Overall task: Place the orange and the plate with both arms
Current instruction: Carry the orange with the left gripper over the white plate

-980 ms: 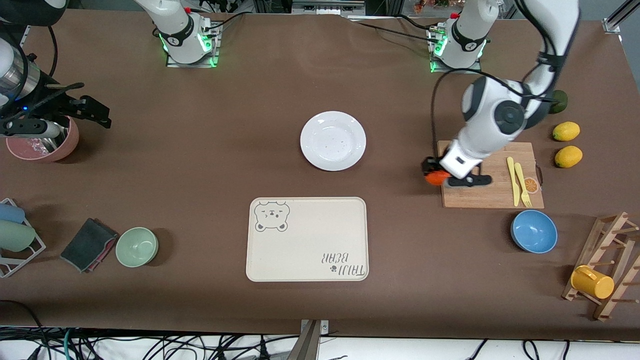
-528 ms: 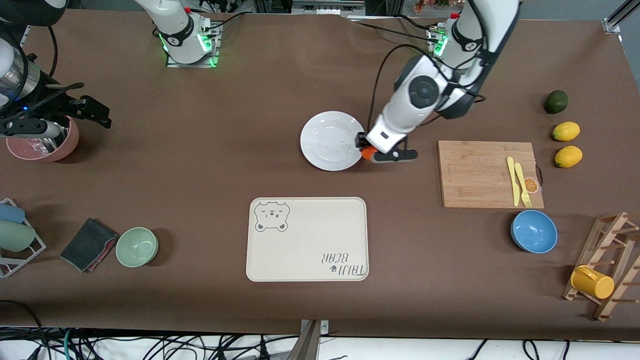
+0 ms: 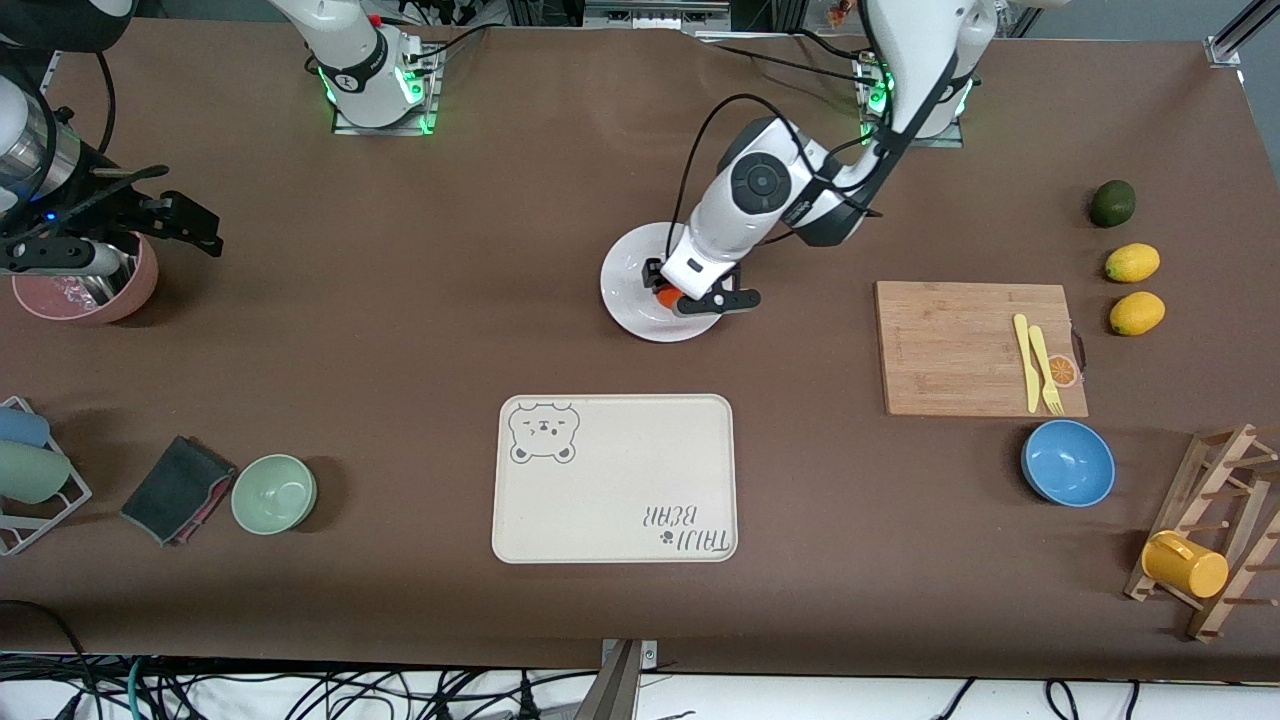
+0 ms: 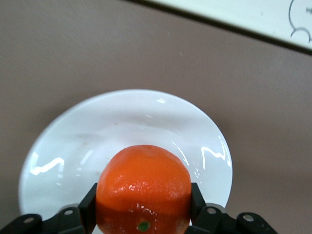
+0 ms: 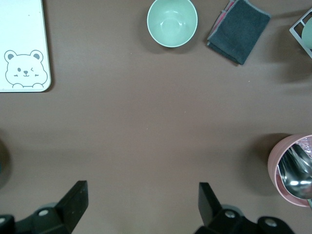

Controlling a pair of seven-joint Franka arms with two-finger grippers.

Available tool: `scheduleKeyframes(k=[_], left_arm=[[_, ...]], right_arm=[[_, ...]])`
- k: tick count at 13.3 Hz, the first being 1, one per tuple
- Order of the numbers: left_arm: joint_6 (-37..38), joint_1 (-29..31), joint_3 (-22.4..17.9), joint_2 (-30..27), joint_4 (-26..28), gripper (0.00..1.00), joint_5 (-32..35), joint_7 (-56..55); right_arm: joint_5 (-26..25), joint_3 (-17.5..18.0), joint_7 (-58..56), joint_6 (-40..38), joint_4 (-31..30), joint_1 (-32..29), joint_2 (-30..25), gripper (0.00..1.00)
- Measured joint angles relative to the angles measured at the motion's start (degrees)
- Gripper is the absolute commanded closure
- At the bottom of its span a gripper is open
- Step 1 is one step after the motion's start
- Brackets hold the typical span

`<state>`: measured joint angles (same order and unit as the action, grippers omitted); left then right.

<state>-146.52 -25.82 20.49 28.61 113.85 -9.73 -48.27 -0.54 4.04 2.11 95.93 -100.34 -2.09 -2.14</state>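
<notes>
While the left gripper [image 3: 668, 296] hangs over the plate [image 3: 630, 300] at the middle of the table, its fingers [image 4: 87, 207] clamp the orange [image 4: 143, 190] from both sides. The right gripper [image 5: 141, 202] waits with fingers spread apart, above bare table beside a pink bowl [image 5: 292, 168].

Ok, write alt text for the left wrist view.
The left gripper holds the orange between its black fingers, directly above the white plate on the brown table. A corner of the cream tray shows at the edge.

left pincer [image 3: 667, 296] clamped, right pincer [image 5: 141, 200] spread, waiting
</notes>
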Motion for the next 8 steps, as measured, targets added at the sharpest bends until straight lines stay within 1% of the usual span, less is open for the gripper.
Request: scheduleKeyframes(k=[2,5,6,7,8], left_arm=[[-2.03,-2.39,0.01,2.71,-0.14,1.00,0.00,-1.40],[-1.97,-2.76,-0.18,3.61,-0.12,1.00,0.00,-1.74],[-1.92,-2.71,-0.29,3.61,-0.08,0.97,0.00,-1.73],[-1.90,-2.68,-0.37,3.61,-0.04,0.92,0.00,-1.73],[-1.89,-2.67,-0.53,3.61,-0.01,0.73,0.00,-1.73]], right_arm=[[0.00,0.00,0.00,0.00,0.00,0.00,0.00,0.00],[0.00,0.03,0.00,0.00,0.00,0.00,0.00,0.00],[0.00,0.05,0.00,0.01,0.00,0.00,0.00,0.00],[0.00,0.05,0.00,0.01,0.00,0.00,0.00,0.00],[0.00,0.06,0.00,0.02,0.00,0.00,0.00,0.00]])
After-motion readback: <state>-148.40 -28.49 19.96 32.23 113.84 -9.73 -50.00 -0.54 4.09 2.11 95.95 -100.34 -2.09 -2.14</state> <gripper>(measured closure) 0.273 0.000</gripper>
